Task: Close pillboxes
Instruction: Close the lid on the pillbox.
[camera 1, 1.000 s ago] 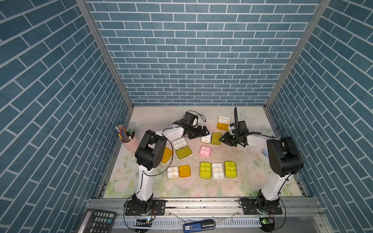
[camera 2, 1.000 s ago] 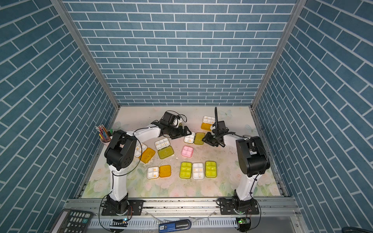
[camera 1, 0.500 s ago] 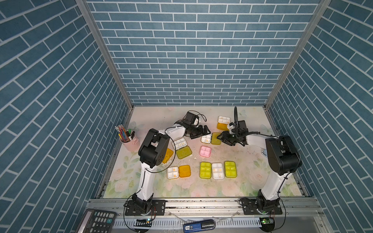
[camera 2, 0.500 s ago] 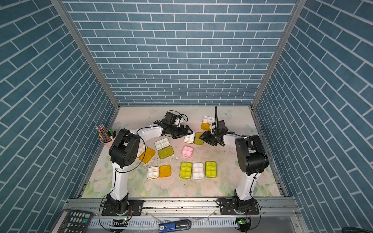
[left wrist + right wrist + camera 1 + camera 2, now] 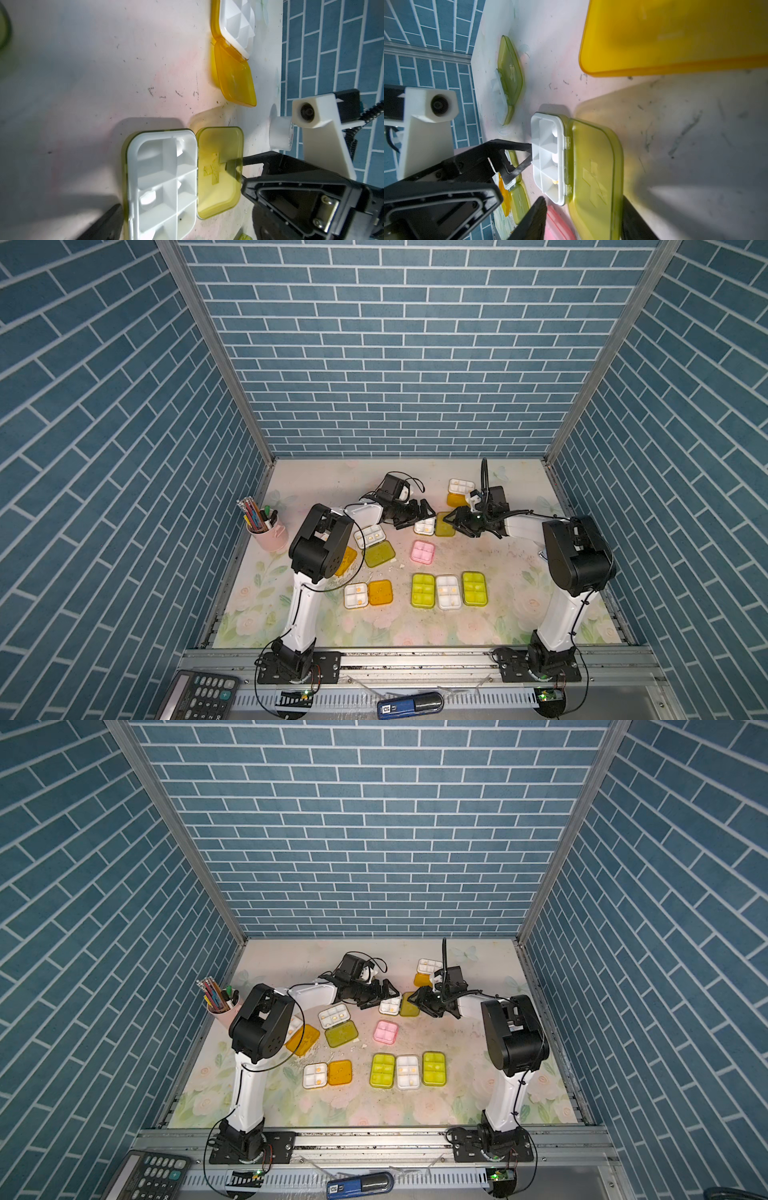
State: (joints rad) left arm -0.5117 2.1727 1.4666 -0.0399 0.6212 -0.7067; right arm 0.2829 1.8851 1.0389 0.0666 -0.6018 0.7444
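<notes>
pillboxes counted: nine pillboxes showed in both top views on the floral desk; one lay partly under the left arm.
open count: five, two with yellow-green lids and three with orange.
closed count: four. One was the pink pillbox at centre. The near row held three side by side: yellow-green, clear-lidded white, yellow-green.
centre pillbox: open, far of centre, between the two grippers. Its white tray lay left and its yellow-green lid right, the lid tilted slightly off the desk.
left gripper: fingers spread, holding nothing; one finger touched the tray's outer long wall.
right gripper: fingers parted, not clamped. The lid's free edge sat between them, and one finger reached beneath it and showed through the plastic.
other open ones: far-right orange-lidded box; green-lidded box left of centre; orange lid by the left arm; near-left orange-lidded box.
single items: pink pencil cup at left; black calculator and blue device at the near edge.
</notes>
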